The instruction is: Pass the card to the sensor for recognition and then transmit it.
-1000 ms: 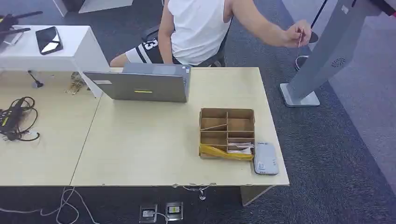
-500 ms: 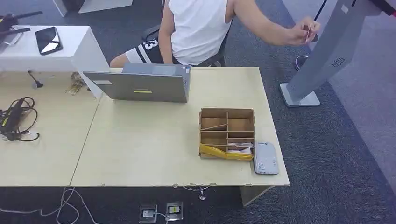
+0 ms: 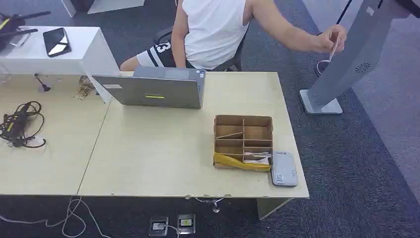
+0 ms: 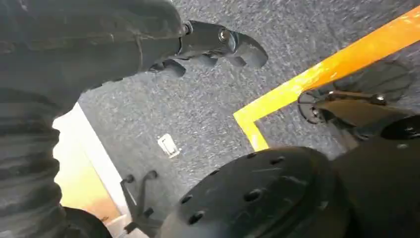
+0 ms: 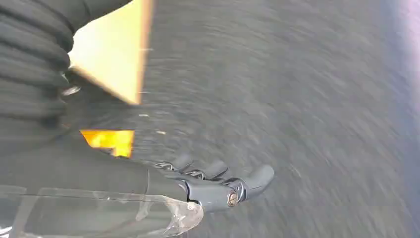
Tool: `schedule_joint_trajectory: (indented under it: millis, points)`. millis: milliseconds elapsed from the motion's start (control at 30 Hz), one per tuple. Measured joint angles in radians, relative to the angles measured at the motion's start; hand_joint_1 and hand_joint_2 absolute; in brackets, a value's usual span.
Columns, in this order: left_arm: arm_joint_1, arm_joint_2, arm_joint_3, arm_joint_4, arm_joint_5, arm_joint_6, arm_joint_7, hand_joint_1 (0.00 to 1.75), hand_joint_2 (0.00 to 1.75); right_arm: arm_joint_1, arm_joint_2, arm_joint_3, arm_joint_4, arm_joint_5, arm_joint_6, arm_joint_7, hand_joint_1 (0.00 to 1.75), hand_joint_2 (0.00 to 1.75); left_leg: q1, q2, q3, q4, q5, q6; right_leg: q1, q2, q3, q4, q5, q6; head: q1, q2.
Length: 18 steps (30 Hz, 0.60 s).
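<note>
**Pale wood desk, card held by a person at the far right**

Pale wood forms the desk (image 3: 163, 158), on which we see a cardboard organiser (image 3: 243, 141) and, touching its near right corner, a grey card reader (image 3: 283, 168), placed at the desk's near edge where we judge our arms could reach it. The card (image 3: 334, 49) is not on the desk: a person's hand (image 3: 331, 38) pinches it beside a slanted grey kiosk (image 3: 356, 54), presumably to offer it to us. It appears edge-on, so its face cannot be read. Our left hand (image 4: 218, 47) and right hand (image 5: 218, 183) hang over grey carpet, fingers (image 5: 257, 177) loosely curled and apart, holding nothing. A laptop (image 3: 153, 89) faces away from us; the person's head is cut off. The right wrist view is motion-blurred.
</note>
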Motion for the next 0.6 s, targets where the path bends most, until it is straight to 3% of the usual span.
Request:
schedule_joint_trajectory:
  millis: [67, 133, 267, 533, 600]
  points:
    - [0.0, 0.0, -0.003, 0.002, 0.011, 0.0, 0.003, 0.0, 1.75, 0.021, -0.032, 0.098, -0.12, -0.06, -0.167, 0.046, 0.0, 1.75, -0.002, 0.006, -0.002, 0.0, 0.0, 0.0, -0.002, 0.006, -0.002, 0.001, 0.0, 0.0, 0.0, 0.0]
    - [-0.002, 0.0, -0.009, 0.002, 0.02, 0.0, 0.01, 0.0, 1.75, 0.035, -0.073, 0.21, -0.263, -0.033, -0.266, 0.09, 0.0, 1.75, -0.006, 0.013, -0.006, -0.001, 0.0, 0.001, -0.006, 0.014, -0.005, 0.003, 0.002, 0.003, 0.0, 0.0]
    - [-0.016, -0.002, -0.025, 0.002, 0.028, 0.0, 0.013, 0.0, 1.75, 0.04, -0.104, 0.419, -0.526, 0.03, -0.279, 0.128, 0.0, 1.75, -0.003, 0.02, -0.002, -0.001, -0.001, 0.001, -0.003, 0.02, -0.004, 0.002, 0.003, 0.004, 0.0, 0.0]
    - [-0.017, -0.013, -0.044, 0.003, 0.03, 0.0, 0.017, 0.0, 1.75, 0.081, -0.11, 0.641, -0.787, 0.046, -0.279, 0.115, 0.0, 1.75, -0.004, 0.0, -0.006, -0.001, 0.005, 0.005, -0.005, 0.0, -0.004, 0.002, 0.004, 0.005, -0.002, 0.0]
    - [-0.018, -0.013, -0.051, 0.004, 0.032, 0.0, 0.021, 0.0, 1.75, 0.062, -0.122, 0.722, -0.869, 0.135, -0.279, 0.165, 0.0, 1.75, -0.004, 0.002, -0.006, -0.001, 0.005, 0.004, -0.004, 0.002, -0.005, 0.003, 0.004, 0.005, -0.002, 0.0]
